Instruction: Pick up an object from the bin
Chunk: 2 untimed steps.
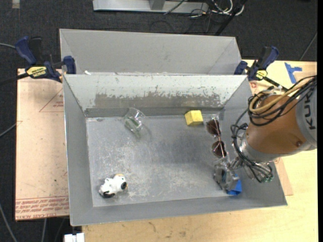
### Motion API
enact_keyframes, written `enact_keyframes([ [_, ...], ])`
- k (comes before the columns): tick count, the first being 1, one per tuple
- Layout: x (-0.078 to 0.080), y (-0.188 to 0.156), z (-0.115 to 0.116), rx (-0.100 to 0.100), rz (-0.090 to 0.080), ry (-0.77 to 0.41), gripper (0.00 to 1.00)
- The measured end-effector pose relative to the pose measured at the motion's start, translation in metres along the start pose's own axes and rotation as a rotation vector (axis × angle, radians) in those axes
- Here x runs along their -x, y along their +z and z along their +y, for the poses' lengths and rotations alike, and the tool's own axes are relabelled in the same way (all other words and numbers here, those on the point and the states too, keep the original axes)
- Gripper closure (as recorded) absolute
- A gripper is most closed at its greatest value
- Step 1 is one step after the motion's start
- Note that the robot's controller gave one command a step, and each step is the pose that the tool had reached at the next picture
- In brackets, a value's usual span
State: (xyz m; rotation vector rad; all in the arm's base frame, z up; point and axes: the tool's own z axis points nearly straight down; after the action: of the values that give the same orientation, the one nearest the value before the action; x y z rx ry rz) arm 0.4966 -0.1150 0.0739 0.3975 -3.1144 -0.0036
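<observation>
You see a small blue thing (234,188) lying right against the pincer (225,178), on its near side; its shape is unclear. Dark-lensed sunglasses (217,135) lie flat just beyond the pincer, stretching away from it.

This is a robotics lab, plainly, not anybody's home. A grey metal bin (151,54) with a scuffed, scratched floor sits in the middle. A heavy orange-brown robot arm (277,130), hung with black wiring, reaches over the bin's right wall. Beyond the bin's far wall a tangle of loose cables (222,1) lies on dark carpet (35,14), beside the flat grey metal foot (146,4) of some stand. Inside the bin lie mismatched test pieces, well apart: a yellow block (194,117) and a black-and-white toy (112,185).
</observation>
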Motion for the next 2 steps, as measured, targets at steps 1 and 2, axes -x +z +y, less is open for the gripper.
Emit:
enact_keyframes([
  [1,0.0,-0.015,0.001,0.0,0.001,0.007,1.0],
  [2,0.001,-0.026,0.0,-0.002,-0.003,0.005,1.0],
])
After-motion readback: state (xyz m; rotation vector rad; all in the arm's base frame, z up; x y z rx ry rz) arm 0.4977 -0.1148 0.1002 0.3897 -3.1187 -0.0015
